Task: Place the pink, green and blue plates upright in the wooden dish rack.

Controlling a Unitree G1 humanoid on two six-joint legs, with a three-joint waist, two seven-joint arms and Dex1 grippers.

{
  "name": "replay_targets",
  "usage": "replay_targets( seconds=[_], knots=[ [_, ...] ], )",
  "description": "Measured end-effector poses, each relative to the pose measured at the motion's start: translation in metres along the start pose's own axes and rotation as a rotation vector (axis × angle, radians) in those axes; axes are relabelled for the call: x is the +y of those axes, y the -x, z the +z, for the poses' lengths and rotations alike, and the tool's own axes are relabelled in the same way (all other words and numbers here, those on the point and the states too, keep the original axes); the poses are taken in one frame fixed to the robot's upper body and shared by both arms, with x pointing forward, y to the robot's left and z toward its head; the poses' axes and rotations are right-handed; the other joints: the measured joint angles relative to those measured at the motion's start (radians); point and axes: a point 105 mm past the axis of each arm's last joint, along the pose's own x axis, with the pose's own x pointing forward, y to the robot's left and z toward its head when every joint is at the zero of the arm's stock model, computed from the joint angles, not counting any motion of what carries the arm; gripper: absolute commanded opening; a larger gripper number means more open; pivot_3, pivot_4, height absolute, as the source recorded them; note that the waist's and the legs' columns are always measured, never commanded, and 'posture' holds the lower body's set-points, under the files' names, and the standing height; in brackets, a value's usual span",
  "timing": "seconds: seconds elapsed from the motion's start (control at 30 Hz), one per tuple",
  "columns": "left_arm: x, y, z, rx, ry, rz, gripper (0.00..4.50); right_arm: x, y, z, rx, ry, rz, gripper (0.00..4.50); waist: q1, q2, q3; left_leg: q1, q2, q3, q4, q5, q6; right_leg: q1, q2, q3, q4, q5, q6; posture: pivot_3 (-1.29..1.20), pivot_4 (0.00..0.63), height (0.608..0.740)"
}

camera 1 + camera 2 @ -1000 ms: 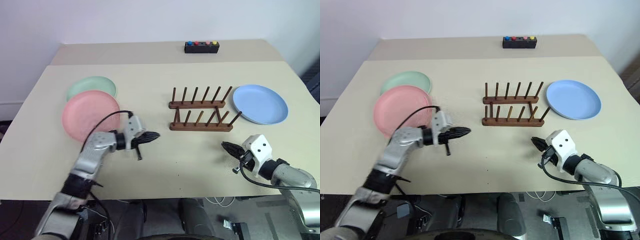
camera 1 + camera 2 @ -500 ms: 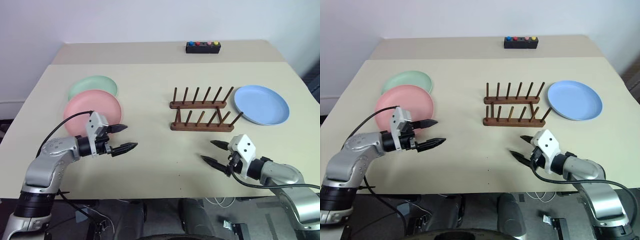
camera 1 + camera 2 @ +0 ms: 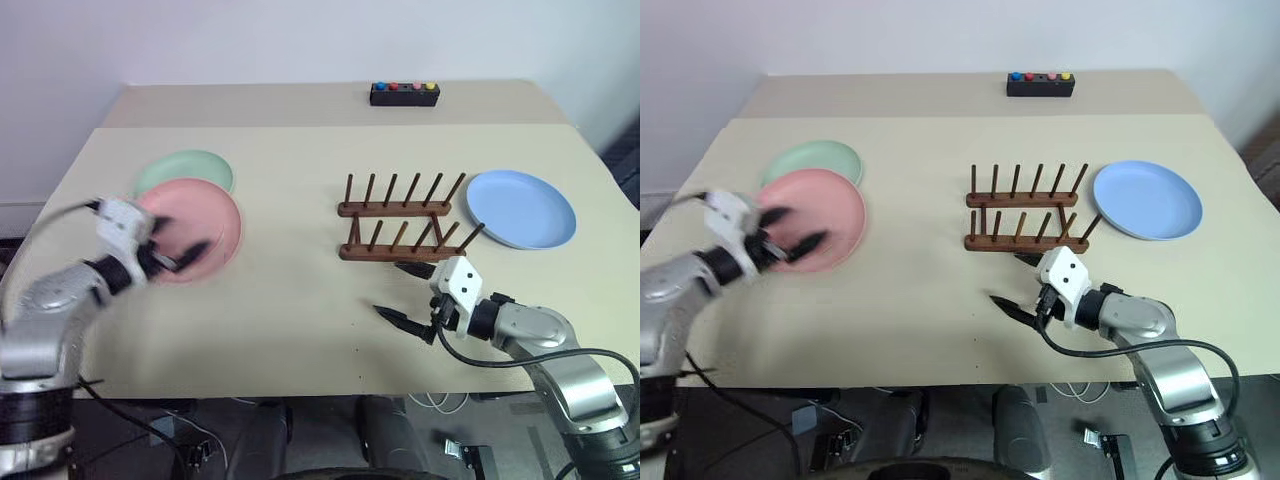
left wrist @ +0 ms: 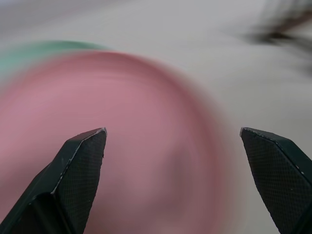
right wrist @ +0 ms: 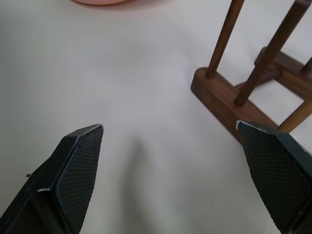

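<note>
Fingers on both arms are standing wide apart and holding nothing. From the head views, the left gripper is hanging over the near edge of the pink plate, its arm reaching in from the left side of the surface and blurred; whether a fingertip is touching the plate cannot be told. The left wrist view is adding what the head views are not giving: the pink plate is spreading between the two dark fingers, with a sliver of the green plate behind it. The green plate is lying flat, its near side tucked under the pink one's far rim.

The right gripper is hovering low over bare surface just in front of the wooden dish rack, pointing toward the left, forearm angled in from the near right corner. Its wrist view is showing the rack's near end rail and pegs close beside one finger, apart from it.

The blue plate is lying flat just right of the rack, whose slots are holding no plates. A small black box with coloured buttons is sitting at the far edge.
</note>
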Motion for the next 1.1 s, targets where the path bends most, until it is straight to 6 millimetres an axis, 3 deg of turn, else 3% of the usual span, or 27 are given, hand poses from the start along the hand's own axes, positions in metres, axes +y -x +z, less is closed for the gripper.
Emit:
replay_targets(
  seconds=[0.07,0.2,0.47,0.63,0.73,0.97,1.1],
  knots=[
    [0.024,0.007,0.006,-0.015,0.027,0.119,4.50,-0.001,-0.001,0.000,-0.003,0.005,0.007,4.47,0.001,0.000,0.000,0.000,0.000,0.000,-0.001,0.000,0.000,0.000,-0.001,0.000,0.000,0.001,0.003,0.00,0.150,0.740],
    [0.039,0.010,-0.008,0.059,0.094,0.223,4.50,-0.003,-0.005,0.009,-0.023,0.045,0.025,4.47,0.004,0.000,0.000,-0.002,0.000,0.000,0.000,0.000,0.000,-0.002,-0.001,0.000,0.001,0.001,0.003,0.00,0.150,0.740],
    [0.029,0.003,-0.037,0.217,0.143,0.227,4.50,-0.009,-0.011,0.034,-0.085,0.143,0.053,4.47,0.003,-0.001,0.000,-0.002,0.000,0.000,0.000,0.000,0.000,-0.002,0.000,0.000,0.001,0.001,0.003,0.00,0.150,0.740],
    [0.023,-0.009,-0.048,0.242,0.219,0.220,4.50,-0.007,-0.010,0.040,-0.095,0.167,0.062,4.47,0.004,-0.001,0.000,-0.002,0.000,0.000,0.000,0.000,0.000,-0.002,0.000,0.000,0.001,0.001,0.003,0.00,0.150,0.740],
    [0.023,-0.014,-0.055,0.263,0.267,0.226,3.60,-0.007,-0.010,0.040,-0.096,0.170,0.060,4.50,0.003,-0.001,0.000,-0.002,0.000,0.000,0.000,0.000,0.000,-0.002,0.000,0.000,0.001,0.002,0.003,0.00,0.150,0.740],
    [0.021,-0.021,-0.052,0.235,0.264,0.213,0.04,-0.006,-0.008,0.043,-0.103,0.180,0.048,4.50,0.003,-0.001,0.000,-0.002,0.000,0.000,0.000,0.000,0.000,-0.003,-0.001,0.000,0.001,0.002,0.003,0.00,0.150,0.740],
    [0.022,-0.023,-0.045,0.198,0.257,0.208,0.04,-0.009,-0.006,0.044,-0.104,0.181,0.035,4.50,0.005,-0.001,0.000,-0.002,0.000,0.000,0.000,0.000,-0.001,-0.002,-0.001,0.000,0.001,0.002,0.003,0.00,0.150,0.740]
  ],
)
